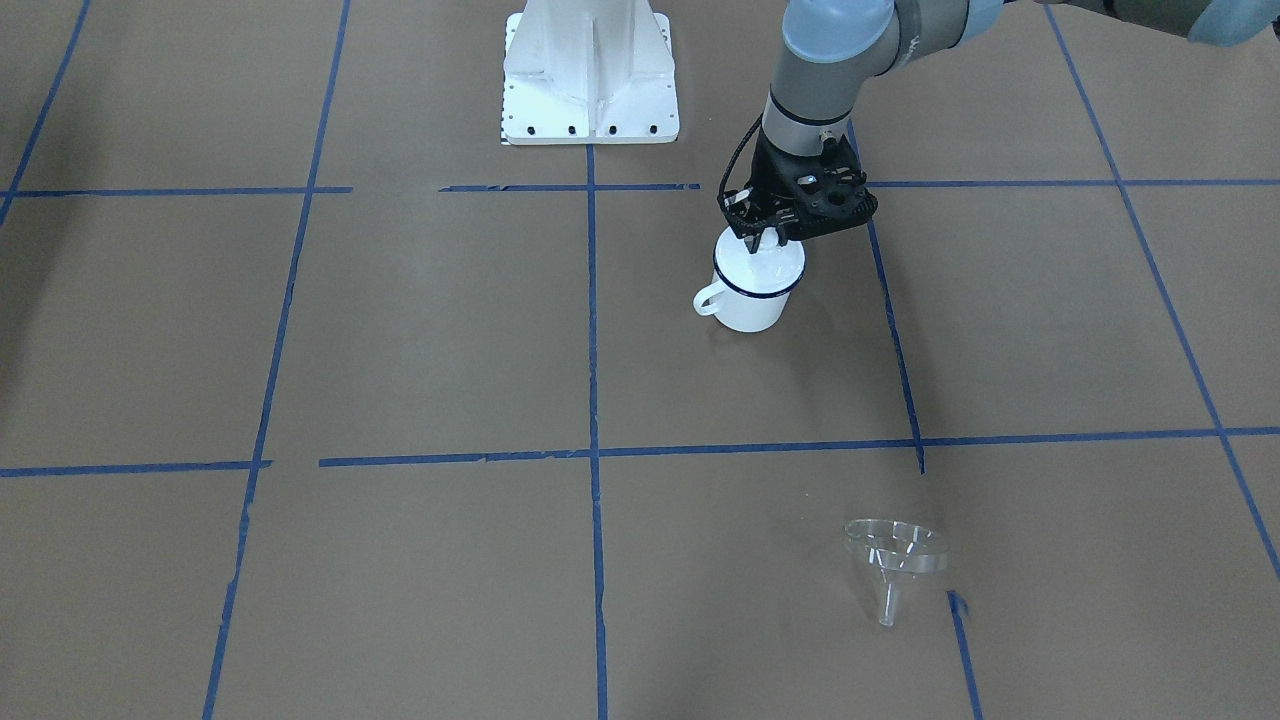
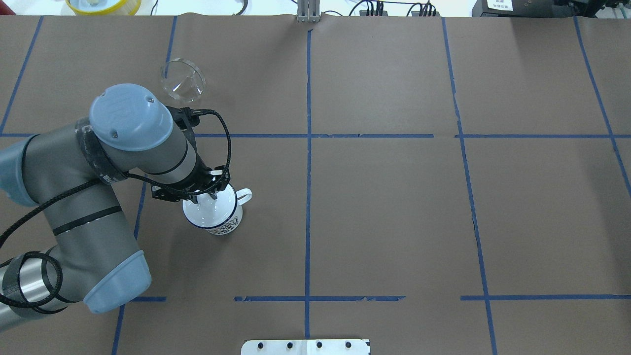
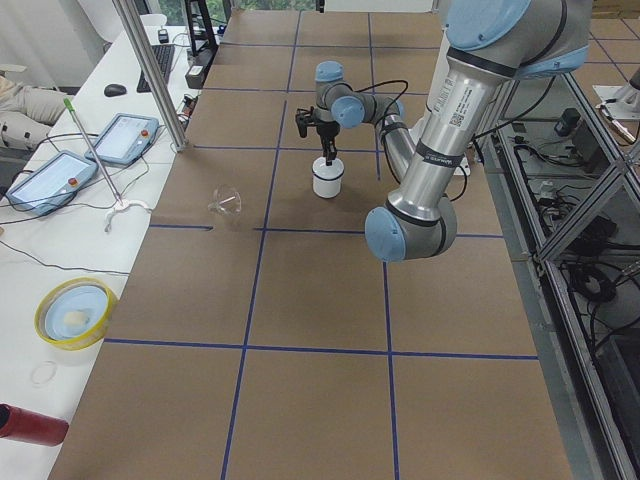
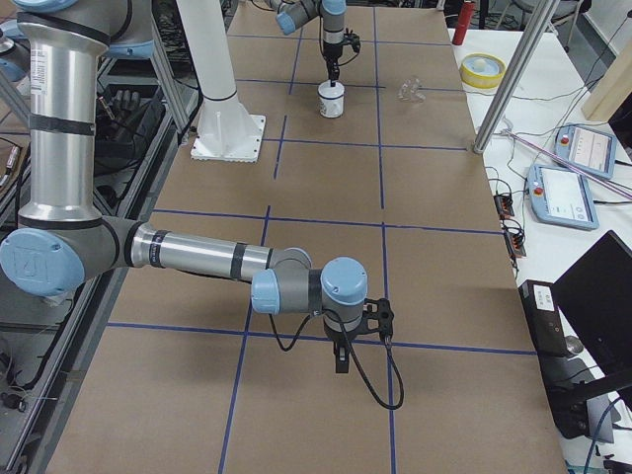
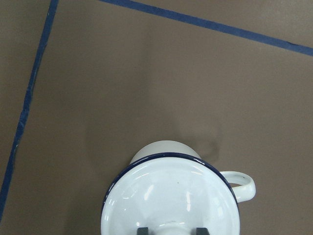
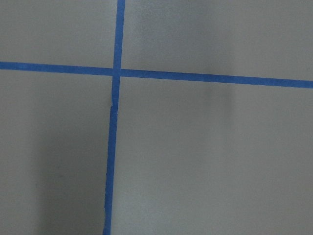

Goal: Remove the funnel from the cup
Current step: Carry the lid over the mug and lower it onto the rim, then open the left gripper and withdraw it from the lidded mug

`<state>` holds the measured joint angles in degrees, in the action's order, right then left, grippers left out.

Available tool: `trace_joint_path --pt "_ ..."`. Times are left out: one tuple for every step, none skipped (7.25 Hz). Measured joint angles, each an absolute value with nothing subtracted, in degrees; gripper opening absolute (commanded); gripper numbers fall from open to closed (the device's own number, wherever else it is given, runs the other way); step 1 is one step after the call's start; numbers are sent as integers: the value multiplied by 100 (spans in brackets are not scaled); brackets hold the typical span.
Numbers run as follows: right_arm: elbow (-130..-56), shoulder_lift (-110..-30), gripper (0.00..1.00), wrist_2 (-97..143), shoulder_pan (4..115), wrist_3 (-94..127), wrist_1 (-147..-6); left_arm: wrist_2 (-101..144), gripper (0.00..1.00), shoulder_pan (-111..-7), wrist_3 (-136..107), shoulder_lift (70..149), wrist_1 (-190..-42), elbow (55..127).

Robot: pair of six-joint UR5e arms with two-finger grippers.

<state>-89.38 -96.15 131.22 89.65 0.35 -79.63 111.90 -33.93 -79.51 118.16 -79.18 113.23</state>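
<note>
The white enamel cup point(image 1: 748, 305) with a dark blue rim stands upright on the brown table, handle toward the table's middle. A white knobbed lid point(image 5: 171, 196) covers its mouth. My left gripper point(image 1: 766, 240) points straight down over it. In the left wrist view its fingertips point(image 5: 143, 230) stand on either side of the lid's knob, with small gaps showing. The clear funnel point(image 1: 895, 550) lies on its side on the table, well away from the cup, toward the far edge point(image 2: 182, 81). My right gripper point(image 4: 341, 360) hangs over bare table far away; I cannot tell whether it is open.
The white robot base point(image 1: 590, 80) is behind the cup. Blue tape lines grid the table. A yellow bowl point(image 3: 75, 310), a red can point(image 3: 30, 425) and tablets point(image 3: 130, 135) are on the side bench beyond the table's far edge.
</note>
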Motion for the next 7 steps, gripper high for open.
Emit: trace_joint_path --pt "-8939 -9615 100 13122 8965 35 -7963 11194 53 -3390 -7949 11799 -7946 11320" --pt "-8938 -9615 100 13122 8965 35 -7963 11199 100 -3387 -7950 11797 -7959 11316" --pt "-8939 -9615 100 13122 8965 35 -7963 11199 100 -3385 -7957 11795 -7967 11318" --pt "-8938 -9615 100 13122 8965 35 -7963 11196 100 -3386 -7969 11797 -7968 11340" --pt "-8938 -9615 100 13122 8965 35 -7963 11194 100 -3422 -7942 11796 -7968 11410" --pt "-8938 -9615 100 13122 8965 35 -7963 11195 100 -3530 -7775 11750 -7972 11556" --pt "-8938 -9615 100 13122 8965 35 -7963 11205 100 -3716 -7379 11602 -7994 11758"
